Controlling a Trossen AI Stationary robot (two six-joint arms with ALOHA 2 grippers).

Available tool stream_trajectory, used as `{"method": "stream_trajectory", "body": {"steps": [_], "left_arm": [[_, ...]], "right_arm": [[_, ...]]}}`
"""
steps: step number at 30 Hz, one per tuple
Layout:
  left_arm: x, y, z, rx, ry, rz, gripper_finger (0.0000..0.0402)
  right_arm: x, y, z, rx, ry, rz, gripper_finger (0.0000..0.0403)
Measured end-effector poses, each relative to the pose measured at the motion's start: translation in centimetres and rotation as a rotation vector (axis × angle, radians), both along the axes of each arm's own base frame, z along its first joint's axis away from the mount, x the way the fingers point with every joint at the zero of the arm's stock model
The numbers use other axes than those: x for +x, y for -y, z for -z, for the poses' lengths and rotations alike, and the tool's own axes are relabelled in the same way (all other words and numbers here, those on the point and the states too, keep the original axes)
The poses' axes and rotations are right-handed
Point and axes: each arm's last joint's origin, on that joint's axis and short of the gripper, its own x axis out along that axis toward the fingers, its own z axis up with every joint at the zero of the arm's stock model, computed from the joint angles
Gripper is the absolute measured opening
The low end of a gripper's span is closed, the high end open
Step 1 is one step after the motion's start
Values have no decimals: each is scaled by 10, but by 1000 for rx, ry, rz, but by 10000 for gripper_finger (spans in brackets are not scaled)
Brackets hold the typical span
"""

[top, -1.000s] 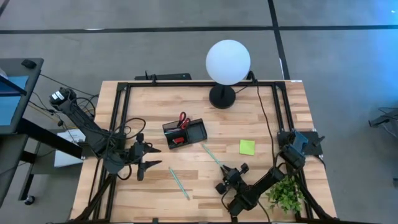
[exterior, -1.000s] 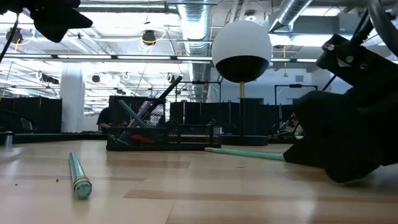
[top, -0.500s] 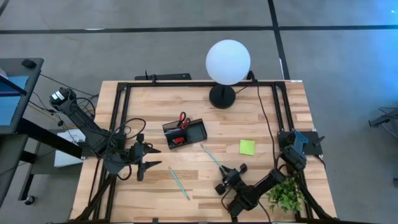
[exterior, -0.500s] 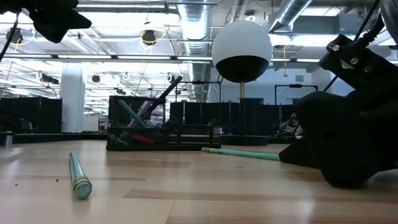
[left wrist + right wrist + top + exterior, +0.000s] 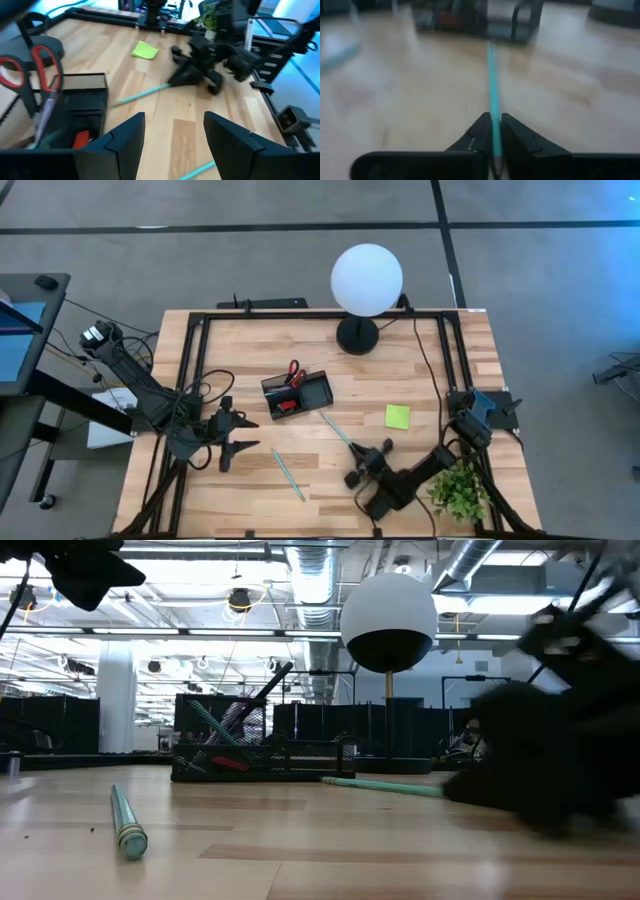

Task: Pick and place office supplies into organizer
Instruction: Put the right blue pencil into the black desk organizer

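Note:
The black organizer [image 5: 297, 394] stands mid-table with red-handled scissors [image 5: 294, 373] upright in it. A teal pen [image 5: 340, 432] lies slanting on the wood between the organizer and my right gripper [image 5: 364, 464], which is low on the table, shut on the pen's near end. A second teal pen [image 5: 288, 474] lies on the table closer to the near edge. The lime-green sticky pad [image 5: 397, 416] lies flat to the right. My left gripper [image 5: 236, 435] hovers open at the left, holding nothing. My right gripper pinches the teal pen's near end [image 5: 493, 107] between its two fingers [image 5: 480, 131]. The fingers come in low from the table's near right, slanting slightly down, and lie along the pen. The rest of the pen [image 5: 385, 786] lies on the table, pointing at the organizer.
A white globe lamp [image 5: 367, 280] stands at the far middle, with a black bar-shaped device [image 5: 270, 303] beyond the far edge. A green plant [image 5: 460, 492] sits at the near right corner. A black frame [image 5: 195, 350] and cables border the table.
My right gripper has shifted a little toward the table's left and lower. The teal pen's far end has slid slightly to the left with it. The pen stays on the table.

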Motion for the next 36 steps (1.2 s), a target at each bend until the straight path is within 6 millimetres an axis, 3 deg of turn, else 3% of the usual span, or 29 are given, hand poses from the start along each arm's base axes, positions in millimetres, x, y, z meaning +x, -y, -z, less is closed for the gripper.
{"method": "stream_trajectory", "body": {"steps": [3, 16, 23, 29, 34, 36], "left_arm": [[0, 1, 0, -9, -7, 20, 199], [0, 1, 0, -17, -4, 21, 199], [0, 1, 0, -17, -4, 22, 199], [0, 1, 0, -18, -8, 39, 199], [0, 2, 0, -17, -12, 51, 199], [0, 2, 0, -14, -16, 51, 199]], "right_arm": [[-1, 1, 3, -2, 46, -8, 12], [34, 4, -13, 25, -15, 25, 11], [44, 1, -47, 142, -74, 7, 1], [59, -2, -104, 233, -86, -62, 3], [74, 1, -148, 174, -121, -164, 2], [78, 2, -154, 127, -126, -181, 2]]}}
